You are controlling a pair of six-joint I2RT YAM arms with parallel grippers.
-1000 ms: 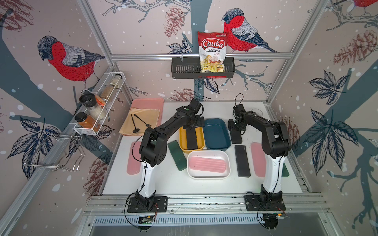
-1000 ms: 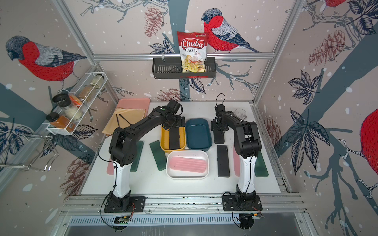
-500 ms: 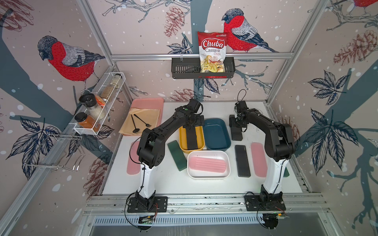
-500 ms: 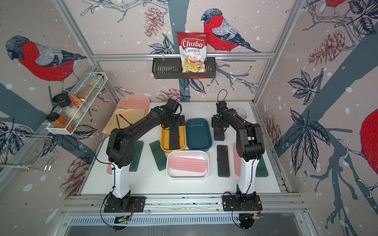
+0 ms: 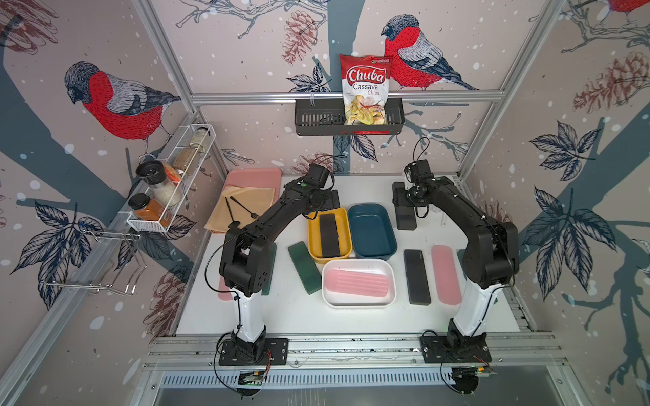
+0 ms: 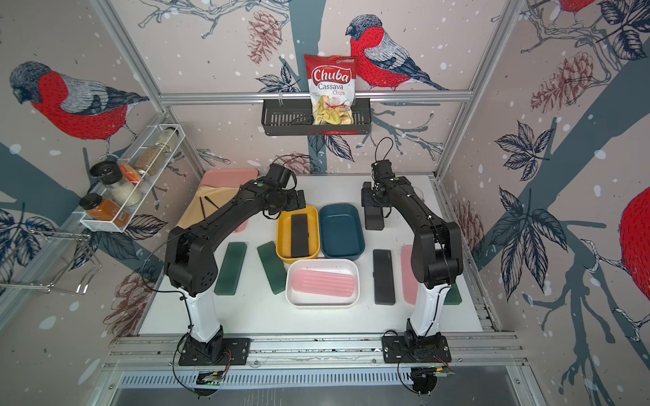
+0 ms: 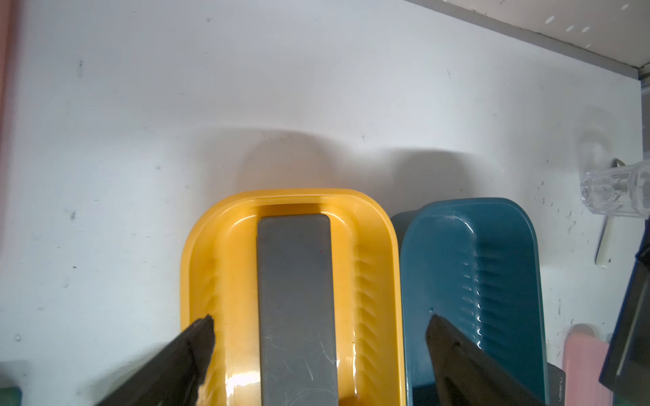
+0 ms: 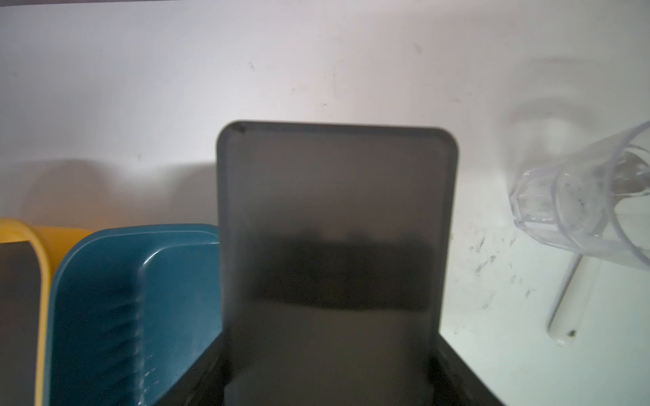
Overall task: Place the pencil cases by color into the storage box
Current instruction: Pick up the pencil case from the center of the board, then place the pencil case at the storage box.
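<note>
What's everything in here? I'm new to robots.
Tubs: three; yellow tub, blue tub, white tub; mid-table.
Black pencil cases: three; in yellow tub, beside white tub, in right pincer.
Pink pencil cases: three; in white tub, near each table side.
Green pencil cases: three; beside yellow tub, two partly hidden.
Tray: one, pink, under tan cloth; back left.
Chips bag: one, red; black wall basket.
Spice jars: several; wire wall rack.
Glass: one, clear; standing back right.
Left pincer: open, over yellow tub.
Right pincer: shut on black pencil case.
</note>
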